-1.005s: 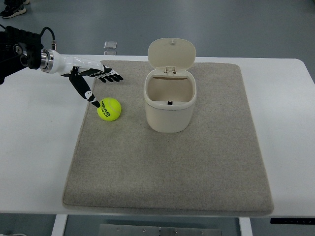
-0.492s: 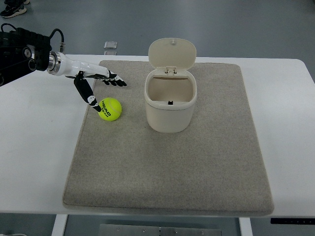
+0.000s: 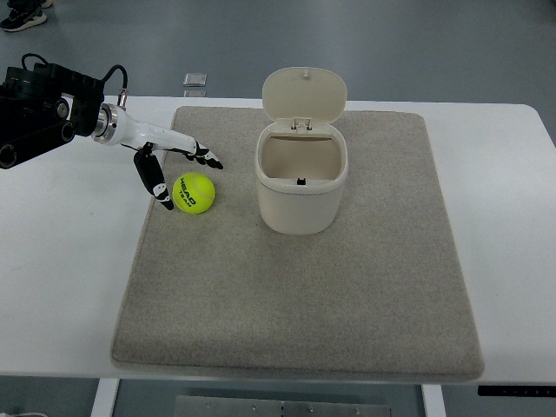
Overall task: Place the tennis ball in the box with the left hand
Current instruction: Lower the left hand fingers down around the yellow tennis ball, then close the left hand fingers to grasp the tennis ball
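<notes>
A yellow-green tennis ball [image 3: 194,193] lies on the grey mat [image 3: 295,287], left of the box. The box [image 3: 301,178] is a cream bin standing upright on the mat, its lid flipped open at the back and its inside empty. My left hand [image 3: 184,176] comes in from the left edge and sits right at the ball. Its fingers are spread: the thumb [image 3: 157,187] reaches down the ball's left side and the other fingers [image 3: 204,157] lie just behind the ball. It holds nothing. The right arm is out of view.
The mat lies on a white table [image 3: 69,278]. A small clear square object [image 3: 195,82] sits at the table's far edge behind the mat.
My left hand has moved down and closer around the ball, its fingers now nearer the ball's back. The ball and the box have not moved.
</notes>
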### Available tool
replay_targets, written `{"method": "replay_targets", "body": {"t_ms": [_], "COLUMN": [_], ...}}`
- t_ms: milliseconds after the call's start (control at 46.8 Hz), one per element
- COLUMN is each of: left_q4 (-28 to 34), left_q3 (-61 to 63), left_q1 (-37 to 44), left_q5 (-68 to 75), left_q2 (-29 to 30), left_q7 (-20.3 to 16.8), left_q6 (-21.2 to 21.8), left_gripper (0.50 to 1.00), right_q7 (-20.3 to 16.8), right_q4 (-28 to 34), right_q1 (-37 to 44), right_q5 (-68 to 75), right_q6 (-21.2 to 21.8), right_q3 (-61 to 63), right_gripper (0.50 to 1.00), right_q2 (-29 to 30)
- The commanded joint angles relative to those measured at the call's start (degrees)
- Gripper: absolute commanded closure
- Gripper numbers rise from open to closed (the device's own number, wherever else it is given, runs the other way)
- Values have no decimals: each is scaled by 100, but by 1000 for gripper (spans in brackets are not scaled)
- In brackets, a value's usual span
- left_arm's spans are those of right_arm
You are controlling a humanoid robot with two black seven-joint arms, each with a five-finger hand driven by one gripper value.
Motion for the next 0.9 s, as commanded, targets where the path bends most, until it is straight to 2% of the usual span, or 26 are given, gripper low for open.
{"method": "replay_targets", "body": {"t_ms": [0,556,876], "left_q4": [9,17,61], "left_q3": [-2,16,16], "left_q1": [1,212,203], "left_q5": [13,39,48], "left_q2": [-15,-173,-226], "left_q7": [1,9,27], "left_q6": [31,207,392], "left_gripper": [521,523,559], "right_q7": [0,0,0], "right_q4": [0,0,0], "right_q1": [-1,-1,-1], "right_q5": [0,0,0], "right_q6": [3,3,-6], "right_q3": [0,0,0], "right_gripper": [599,599,597], "right_q2": [0,0,0]}}
